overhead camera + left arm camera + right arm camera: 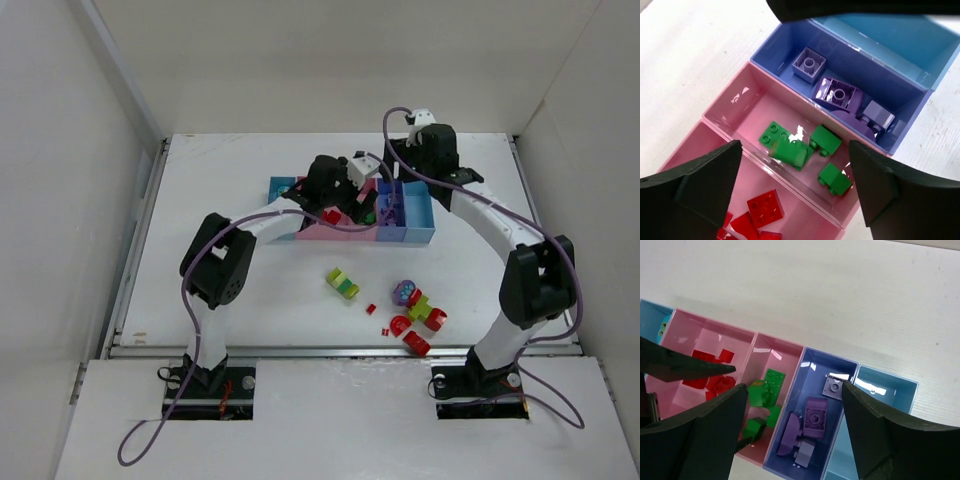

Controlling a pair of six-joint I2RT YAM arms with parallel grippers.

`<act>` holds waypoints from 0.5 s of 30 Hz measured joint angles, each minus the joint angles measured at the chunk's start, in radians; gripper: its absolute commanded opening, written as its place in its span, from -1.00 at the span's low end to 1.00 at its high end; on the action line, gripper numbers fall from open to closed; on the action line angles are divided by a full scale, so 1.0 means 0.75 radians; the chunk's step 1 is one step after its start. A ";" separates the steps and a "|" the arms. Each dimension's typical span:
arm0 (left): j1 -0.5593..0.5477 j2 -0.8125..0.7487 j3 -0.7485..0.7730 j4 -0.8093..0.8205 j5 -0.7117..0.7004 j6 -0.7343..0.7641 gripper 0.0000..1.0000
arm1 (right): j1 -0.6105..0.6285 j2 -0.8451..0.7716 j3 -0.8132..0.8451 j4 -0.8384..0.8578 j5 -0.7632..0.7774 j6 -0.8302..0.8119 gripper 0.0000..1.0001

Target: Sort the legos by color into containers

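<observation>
Roughly half sorted. The containers (420,236) sit mid-table (240,310) toward the far edge, with red bricks (765,205) in the wide pink bin, green bricks (790,148) in the narrow pink one and purple bricks (837,94) in the purple-blue one. The left gripper (795,150) and right gripper (794,389) hang over the bins, jaws spread and empty. Still loose toward the near edge, right of centre, are a yellow-green cluster (342,283), a purple piece (404,292) and red pieces (416,343).

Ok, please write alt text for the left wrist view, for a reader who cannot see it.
Looking down past the open left hand: green legos lie in a pink bin at the centre, purple legos in the purple-blue bin beyond, red legos in a second pink bin nearest the camera.
</observation>
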State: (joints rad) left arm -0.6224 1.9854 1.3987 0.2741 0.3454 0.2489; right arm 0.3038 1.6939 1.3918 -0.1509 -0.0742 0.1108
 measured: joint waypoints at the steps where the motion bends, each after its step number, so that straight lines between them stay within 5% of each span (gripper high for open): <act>1: 0.000 0.000 0.009 -0.006 0.000 0.001 0.76 | -0.002 -0.002 -0.003 -0.001 0.000 -0.008 0.63; 9: 0.011 -0.051 0.061 -0.135 0.028 0.049 0.78 | 0.011 -0.211 -0.125 -0.007 0.022 -0.143 0.63; 15: 0.148 -0.565 -0.341 -0.195 0.241 0.367 0.94 | 0.128 -0.545 -0.304 -0.029 0.009 -0.250 0.69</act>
State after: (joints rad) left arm -0.5117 1.5616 1.1431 0.1280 0.5262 0.5243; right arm 0.3996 1.2850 1.1641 -0.1726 -0.0677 -0.0769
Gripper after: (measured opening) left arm 0.939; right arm 0.844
